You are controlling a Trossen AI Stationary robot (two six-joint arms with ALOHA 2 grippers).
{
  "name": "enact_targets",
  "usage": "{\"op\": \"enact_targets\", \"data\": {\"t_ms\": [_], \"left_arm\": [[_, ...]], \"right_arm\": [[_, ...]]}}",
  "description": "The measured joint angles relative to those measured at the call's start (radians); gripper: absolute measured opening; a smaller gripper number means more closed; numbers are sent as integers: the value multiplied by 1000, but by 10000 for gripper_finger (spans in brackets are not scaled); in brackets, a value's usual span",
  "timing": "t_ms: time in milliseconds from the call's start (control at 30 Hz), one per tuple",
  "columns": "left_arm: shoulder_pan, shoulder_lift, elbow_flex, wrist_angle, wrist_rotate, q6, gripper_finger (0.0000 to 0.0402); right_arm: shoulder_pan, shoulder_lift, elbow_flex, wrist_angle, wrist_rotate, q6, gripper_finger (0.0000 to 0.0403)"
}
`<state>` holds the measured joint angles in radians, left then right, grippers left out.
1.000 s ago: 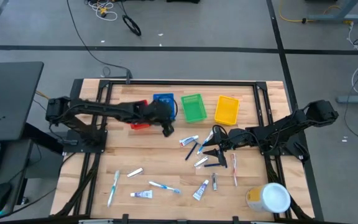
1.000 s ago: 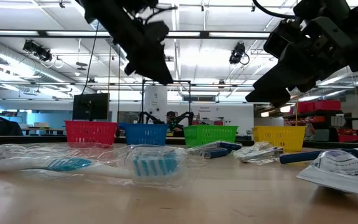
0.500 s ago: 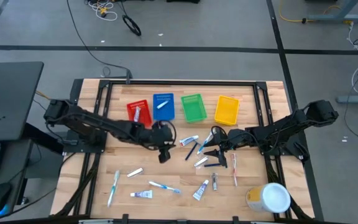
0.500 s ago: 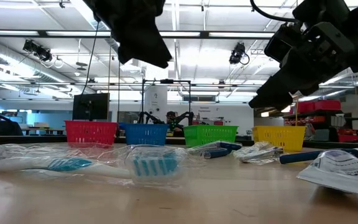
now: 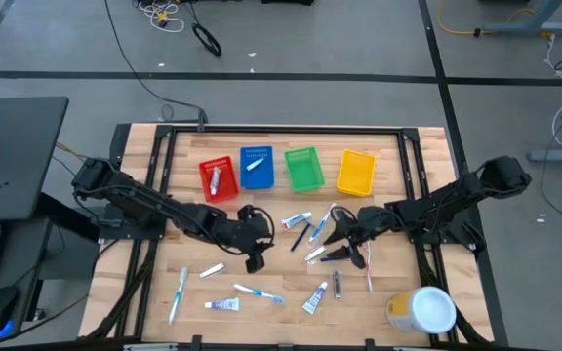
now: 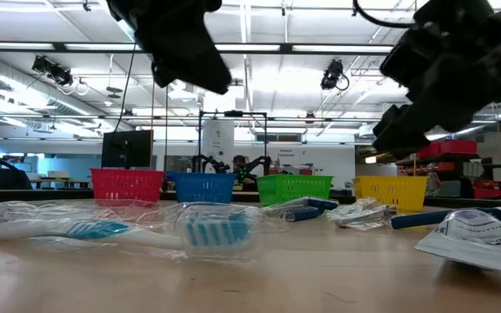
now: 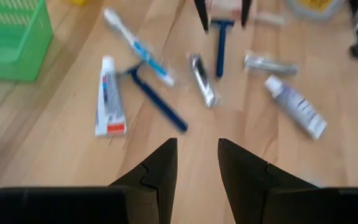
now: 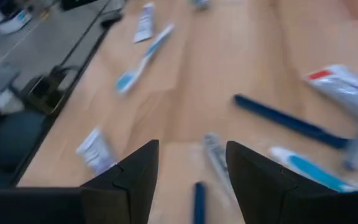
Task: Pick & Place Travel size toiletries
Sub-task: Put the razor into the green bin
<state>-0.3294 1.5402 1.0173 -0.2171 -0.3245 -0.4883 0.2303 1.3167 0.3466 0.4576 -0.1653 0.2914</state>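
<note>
Both claws are hanging empty, fingers apart: left gripper (image 5: 254,261) at table centre, right gripper (image 5: 335,237) toward three o'clock, directly over the scattered toiletries (image 5: 305,230).

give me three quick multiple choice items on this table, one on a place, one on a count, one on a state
1. Which small plastic bin holds a white toothpaste tube?
A green B red C yellow

2. How many small coloured plastic bins stand in the row?
A two B four C six

3. How is the right hand?
A open, empty B shut on a razor C in a bin

Answers:
B, the tube lies in the red bin.
B, red, blue bin, green bin, yellow bin.
A, the right hand shows spread fingers with nothing between.
</note>
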Motion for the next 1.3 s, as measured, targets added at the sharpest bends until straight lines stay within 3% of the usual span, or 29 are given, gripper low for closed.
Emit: {"op": "enact_targets", "data": {"t_ms": [367,633,933,1167,1300], "left_arm": [[0,2,0,0,-1,-4,126],[0,2,0,0,4,74,126],[0,2,0,-2,5,81,126],[0,2,0,-2,32,85,126],[0,2,0,-7,-16,53,126]], "right_arm": [[142,0,0,-314,180,16,197],[165,5,0,-328,191,18,197],[190,103,5,-299,211,-9,195],[192,109,4,-307,260,-26,117],[192,110,2,-288,280,-27,62]]}}
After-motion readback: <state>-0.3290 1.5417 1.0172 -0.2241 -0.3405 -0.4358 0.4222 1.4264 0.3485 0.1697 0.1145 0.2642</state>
